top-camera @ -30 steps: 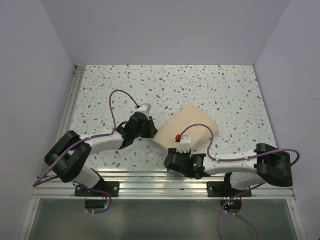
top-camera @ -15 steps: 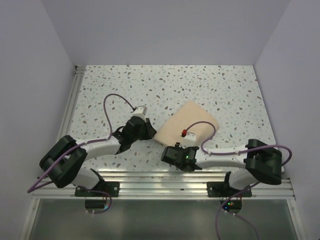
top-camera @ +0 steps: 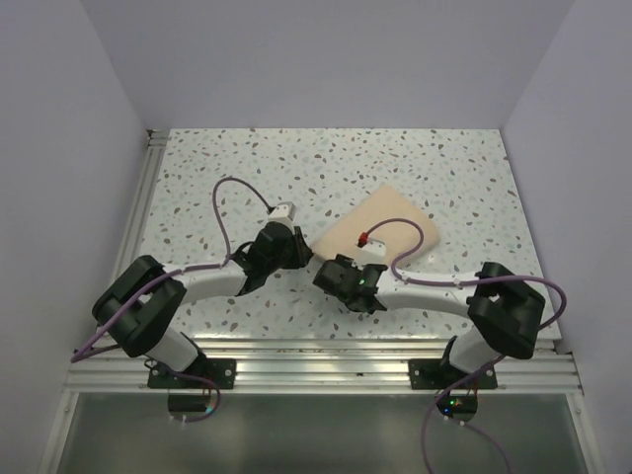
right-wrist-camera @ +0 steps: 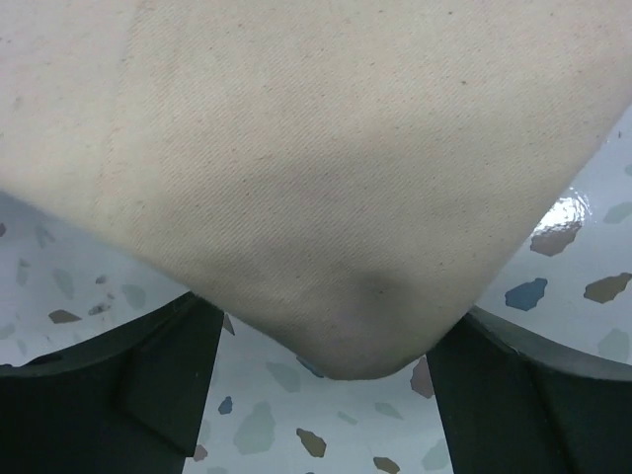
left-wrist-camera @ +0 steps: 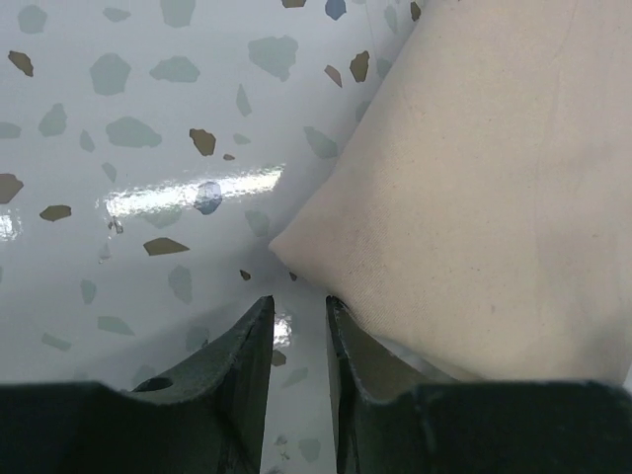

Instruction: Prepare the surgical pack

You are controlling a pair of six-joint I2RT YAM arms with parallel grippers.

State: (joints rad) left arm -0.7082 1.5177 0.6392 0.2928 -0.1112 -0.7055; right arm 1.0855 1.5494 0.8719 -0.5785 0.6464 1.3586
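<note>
Here, plain surgical pack [top-camera: 390, 209], left fingers [left-wrist-camera: 242, 365] barely parted, empty, at 1 corner, right fingers [right-wrist-camera: 158, 385] wide astride another.

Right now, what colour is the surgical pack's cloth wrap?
Plain tan-beige; the surgical pack shows best in the right wrist view.
</note>
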